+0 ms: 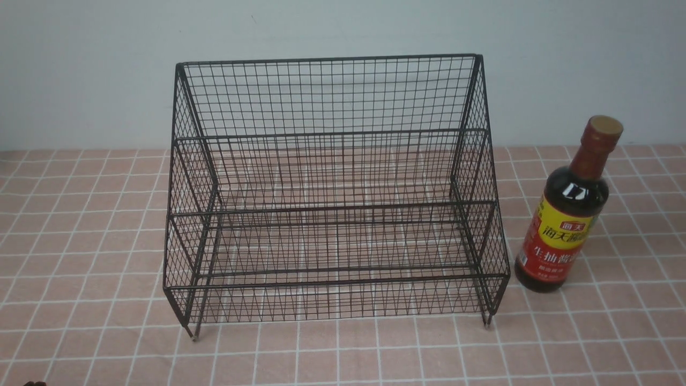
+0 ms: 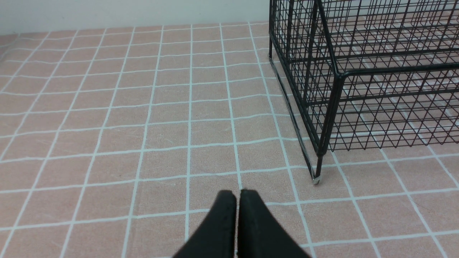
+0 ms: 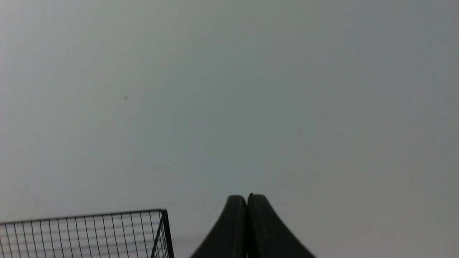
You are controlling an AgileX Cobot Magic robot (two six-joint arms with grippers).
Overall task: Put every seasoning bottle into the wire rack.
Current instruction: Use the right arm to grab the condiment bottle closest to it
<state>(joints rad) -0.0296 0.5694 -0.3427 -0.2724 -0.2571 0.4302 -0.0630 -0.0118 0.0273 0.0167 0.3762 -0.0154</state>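
Both sets of jaws are pinched together on nothing: left gripper (image 2: 238, 195) over the tablecloth (image 2: 107, 125), right gripper (image 3: 247, 199) facing blank wall (image 3: 251, 89). Seasoning bottle (image 1: 563, 230) stands at the front view's right, just beside the wire rack (image 1: 332, 134). It looks tall and tippy, so a sideways bump could topple it.

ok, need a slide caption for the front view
Front view: seasoning bottle stands upright on the pink checked tablecloth, just right of the empty wire rack, not yet loaded.

Checked tabletop (image 1: 80, 241): wire rack (image 1: 332, 207), bottle (image 1: 563, 236)
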